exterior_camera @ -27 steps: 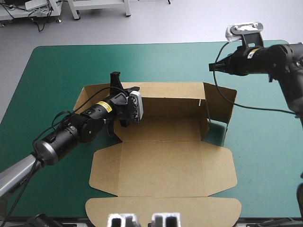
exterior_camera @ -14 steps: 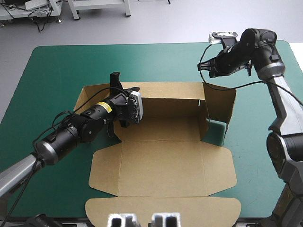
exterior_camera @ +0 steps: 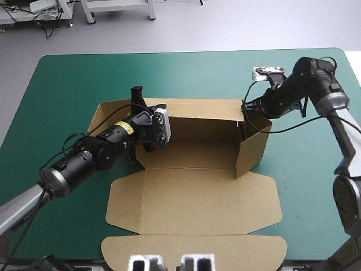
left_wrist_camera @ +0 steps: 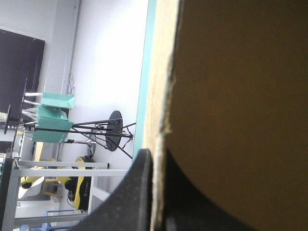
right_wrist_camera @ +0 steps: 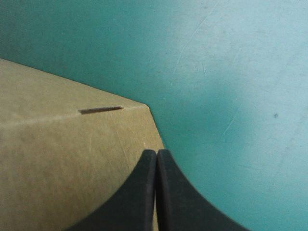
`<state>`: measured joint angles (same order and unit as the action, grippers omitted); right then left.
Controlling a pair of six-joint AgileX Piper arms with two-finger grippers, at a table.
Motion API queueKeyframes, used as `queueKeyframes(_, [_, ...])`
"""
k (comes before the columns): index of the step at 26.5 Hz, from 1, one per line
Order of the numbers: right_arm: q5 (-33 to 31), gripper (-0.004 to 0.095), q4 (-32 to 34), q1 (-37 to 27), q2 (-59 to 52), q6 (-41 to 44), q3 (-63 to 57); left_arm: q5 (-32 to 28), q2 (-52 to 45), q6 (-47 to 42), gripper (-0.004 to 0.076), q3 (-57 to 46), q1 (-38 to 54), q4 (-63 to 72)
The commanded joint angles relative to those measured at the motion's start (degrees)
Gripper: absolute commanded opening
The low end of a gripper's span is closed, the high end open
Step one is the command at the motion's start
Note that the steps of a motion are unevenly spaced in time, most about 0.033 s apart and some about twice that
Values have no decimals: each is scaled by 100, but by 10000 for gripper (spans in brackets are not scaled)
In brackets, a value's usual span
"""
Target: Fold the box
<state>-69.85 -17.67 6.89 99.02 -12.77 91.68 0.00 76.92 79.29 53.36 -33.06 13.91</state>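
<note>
Brown box [exterior_camera: 192, 195] at centre of table [exterior_camera: 67, 84], lid panels [exterior_camera: 194, 248] flat toward 6 o'clock. Near box's 10 o'clock corner, left gripper [exterior_camera: 139, 101] clamped on back wall [exterior_camera: 203, 113], board between its fingers, likely bracing wall upright. At 2 o'clock corner, right gripper [exterior_camera: 246, 107], fingers together in point, at outer face of side wall [exterior_camera: 252, 144], seemingly nudging it inward to stand square.

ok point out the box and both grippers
box [exterior_camera: 192, 197] high view, flat middle panel
left gripper [left_wrist_camera: 156, 161] left wrist view, fingertips clamping the box edge
right gripper [right_wrist_camera: 156, 153] right wrist view, shut fingertips
</note>
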Motion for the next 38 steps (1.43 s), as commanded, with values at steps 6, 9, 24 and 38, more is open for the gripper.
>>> queueKeyframes(6, [2575, -20, -1698, -45, -2147, -1917, -2773, -113, -147, -83, -10, 134, -12, 210])
queueKeyframes(9, [3405, -20, -2547, -45, -2730, -3123, -3863, -66, -147, -83, -10, 134, -12, 210])
queueKeyframes(24, [4105, 21, -4820, -45, -3067, -6400, -4693, 183, -147, -190, -10, 207, -12, 700])
queueKeyframes(38, [2906, 451, -4700, -45, -3067, -6611, -4693, 31, 106, 111, -10, 259, -1, 653])
